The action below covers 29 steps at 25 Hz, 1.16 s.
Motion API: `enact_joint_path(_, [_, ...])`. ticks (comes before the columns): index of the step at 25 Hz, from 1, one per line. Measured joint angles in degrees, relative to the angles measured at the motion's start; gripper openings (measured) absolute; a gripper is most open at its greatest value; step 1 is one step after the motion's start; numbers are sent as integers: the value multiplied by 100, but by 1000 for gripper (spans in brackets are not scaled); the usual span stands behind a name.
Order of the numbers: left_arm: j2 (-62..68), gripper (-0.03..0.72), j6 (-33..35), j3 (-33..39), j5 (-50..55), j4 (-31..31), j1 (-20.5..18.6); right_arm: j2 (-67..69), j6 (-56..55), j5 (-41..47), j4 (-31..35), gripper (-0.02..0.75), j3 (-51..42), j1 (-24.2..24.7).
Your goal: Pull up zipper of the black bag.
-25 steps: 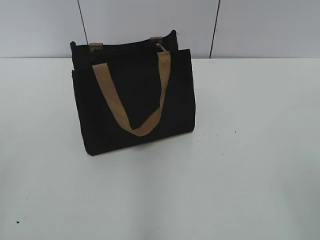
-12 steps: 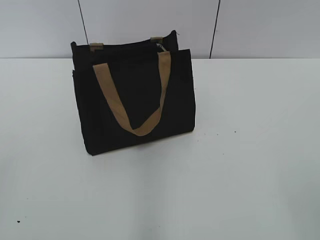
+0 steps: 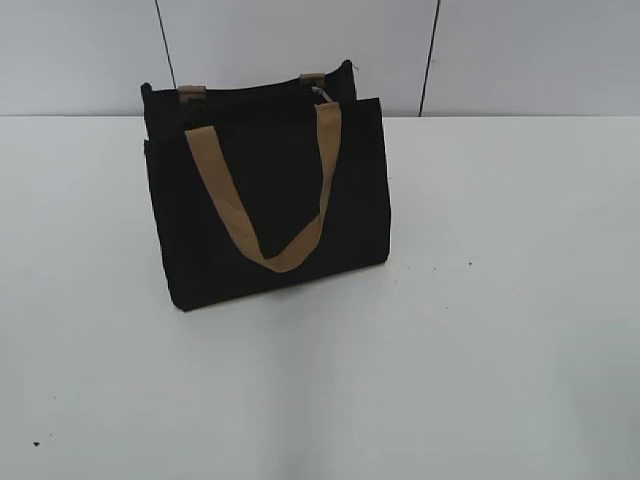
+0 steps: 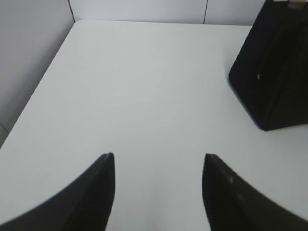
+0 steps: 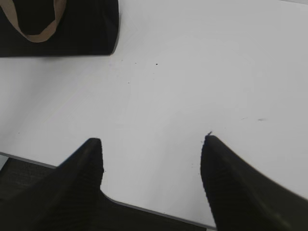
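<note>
The black bag (image 3: pixel 270 200) stands upright on the white table, left of centre in the exterior view, with a tan strap handle (image 3: pixel 265 200) hanging down its front. The zipper (image 3: pixel 250 92) runs along its top rim and is hard to make out from the fabric. No gripper shows in the exterior view. In the left wrist view my left gripper (image 4: pixel 159 161) is open and empty over bare table, with the bag (image 4: pixel 274 72) far off at the upper right. In the right wrist view my right gripper (image 5: pixel 151 142) is open and empty near the table's front edge, the bag (image 5: pixel 67 29) at the upper left.
The white table (image 3: pixel 480 300) spreads wide around the bag. A grey panelled wall (image 3: pixel 500 50) stands behind it. The table's front edge (image 5: pixel 144 209) shows just under my right gripper. The left edge of the table (image 4: pixel 38 91) shows in the left wrist view.
</note>
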<state>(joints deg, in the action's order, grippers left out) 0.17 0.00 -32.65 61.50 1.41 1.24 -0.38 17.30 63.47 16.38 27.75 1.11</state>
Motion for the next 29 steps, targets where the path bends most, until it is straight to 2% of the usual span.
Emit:
enact_joint_path(5, [6, 445, 32, 249, 2, -34, 0, 0, 4, 0, 20, 492, 0, 0])
enact_joint_path(29, [6, 430, 237, 255, -26, -75, 0, 0, -418, 0, -122, 491, 0, 0])
